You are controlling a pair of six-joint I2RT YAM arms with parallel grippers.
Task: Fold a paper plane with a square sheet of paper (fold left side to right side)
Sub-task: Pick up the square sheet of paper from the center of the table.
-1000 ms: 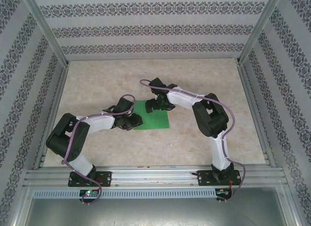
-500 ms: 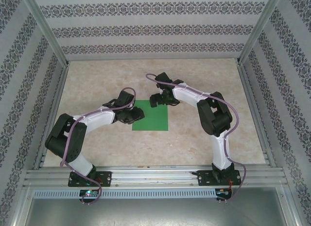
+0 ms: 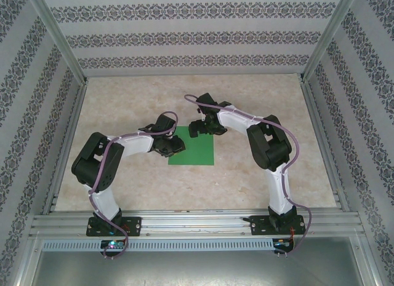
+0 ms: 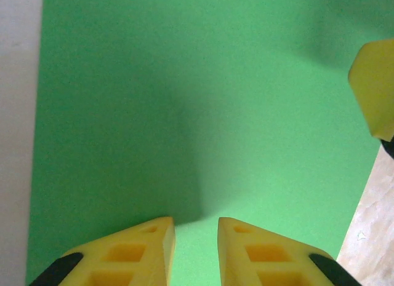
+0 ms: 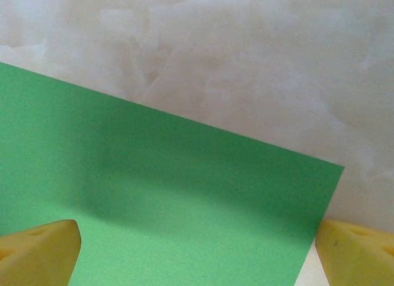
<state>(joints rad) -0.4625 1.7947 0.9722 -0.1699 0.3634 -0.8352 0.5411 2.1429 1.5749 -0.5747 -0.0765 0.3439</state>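
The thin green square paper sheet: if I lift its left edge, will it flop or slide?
The thin green square paper sheet lies perfectly flat, so lifted by one edge it will probably droop. On the smooth marbled tabletop it likely slides when pushed. It looks light and easily creased.

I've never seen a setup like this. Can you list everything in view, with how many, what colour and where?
square sheet of paper: one, bright green, flat on the middle of the table.
table: one, pale beige, marbled, inside the enclosure.
walls: three, white with grey patterned stripes, at left, back and right.
frame rails: several, silver metal, along the near edge and up the corners.
left arm, right arm: two, white and black, bolted at the near edge, reaching to the paper.
left gripper: one, yellow fingers narrowly apart, over the paper's left part.
right gripper: one, yellow fingers wide apart, at the paper's far edge.
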